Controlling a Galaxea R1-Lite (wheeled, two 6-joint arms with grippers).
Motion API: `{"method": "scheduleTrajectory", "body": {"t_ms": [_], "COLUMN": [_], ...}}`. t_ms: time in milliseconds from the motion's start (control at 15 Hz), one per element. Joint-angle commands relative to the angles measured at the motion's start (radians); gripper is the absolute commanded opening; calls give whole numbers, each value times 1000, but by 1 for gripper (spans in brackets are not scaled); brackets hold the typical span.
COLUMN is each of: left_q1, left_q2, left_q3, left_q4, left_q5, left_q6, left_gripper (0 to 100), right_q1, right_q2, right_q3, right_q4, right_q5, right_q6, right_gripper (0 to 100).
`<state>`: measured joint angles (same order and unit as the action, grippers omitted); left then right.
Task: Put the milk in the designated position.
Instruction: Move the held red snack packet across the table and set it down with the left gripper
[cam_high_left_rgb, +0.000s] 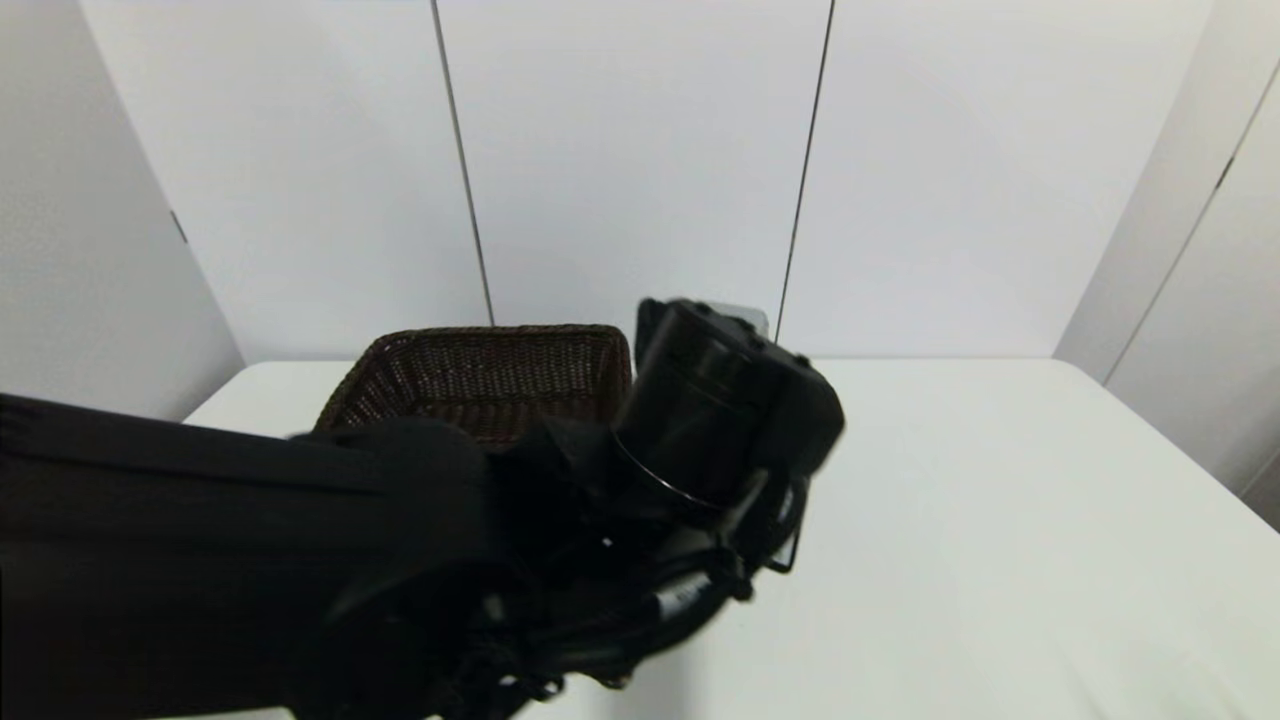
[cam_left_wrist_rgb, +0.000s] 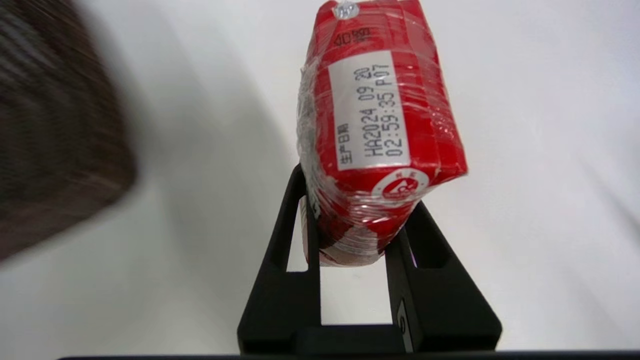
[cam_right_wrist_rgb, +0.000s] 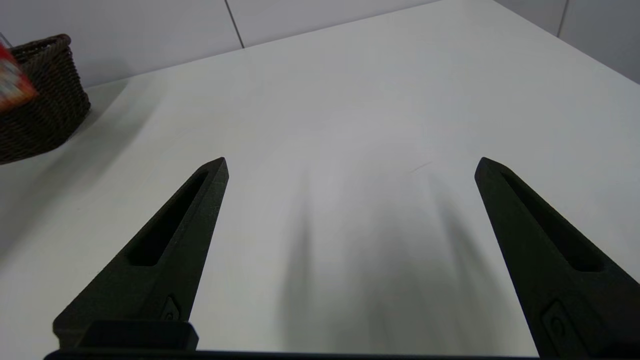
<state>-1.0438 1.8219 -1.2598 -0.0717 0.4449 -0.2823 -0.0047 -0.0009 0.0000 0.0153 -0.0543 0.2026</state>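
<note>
While the left gripper (cam_left_wrist_rgb: 352, 235) holds the milk (cam_left_wrist_rgb: 380, 125) pinched between its two black fingers (cam_left_wrist_rgb: 295, 250), the carton hangs clear above the white table (cam_left_wrist_rgb: 525, 250); the fingers close on its lower part, and the red, film-wrapped body with its white date label stands out past the fingertips. The dark brown wicker basket (cam_left_wrist_rgb: 55, 135) lies off to one side of this gripper, apart from the carton, with bare tabletop between them; in the head view the left arm (cam_high_left_rgb: 300, 540) reaches across in front of the basket (cam_high_left_rgb: 480, 375) and hides the gripper and the carton, and only part of the basket's inside shows, with nothing seen in that part. The right gripper (cam_right_wrist_rgb: 350, 165) hovers low over plain tabletop, its fingers (cam_right_wrist_rgb: 165, 250) spread wide and holding nothing; the basket (cam_right_wrist_rgb: 40, 100) sits well away from it near the table's far edge, and a blurred red sliver of the milk (cam_right_wrist_rgb: 12, 82) shows at the picture's edge by the basket.
</note>
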Motion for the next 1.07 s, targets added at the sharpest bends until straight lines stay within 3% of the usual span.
{"method": "scheduleTrajectory", "body": {"t_ms": [67, 200, 467, 533, 800, 1067], "left_q1": [245, 393, 625, 673, 915, 1053], "left_q2": [-231, -302, -417, -438, -478, -461], "left_q3": [14, 69, 223, 264, 369, 513], "left_q4": [-56, -123, -151, -157, -160, -243], "left_q5": [-3, -5, -12, -54, -394, -489], "left_q6": [224, 302, 313, 310, 316, 311], "left_gripper": [0, 0, 0, 0, 0, 0], "right_q1": [0, 0, 0, 0, 0, 0], "right_q2": [1, 1, 1, 2, 1, 1], "right_q3": [0, 0, 0, 0, 0, 0], "right_q4": [0, 0, 0, 0, 0, 0], "right_q5": [1, 1, -1, 1, -1, -1], "right_q6": [1, 1, 1, 1, 1, 1], "right_gripper": [100, 100, 100, 100, 100, 100]}}
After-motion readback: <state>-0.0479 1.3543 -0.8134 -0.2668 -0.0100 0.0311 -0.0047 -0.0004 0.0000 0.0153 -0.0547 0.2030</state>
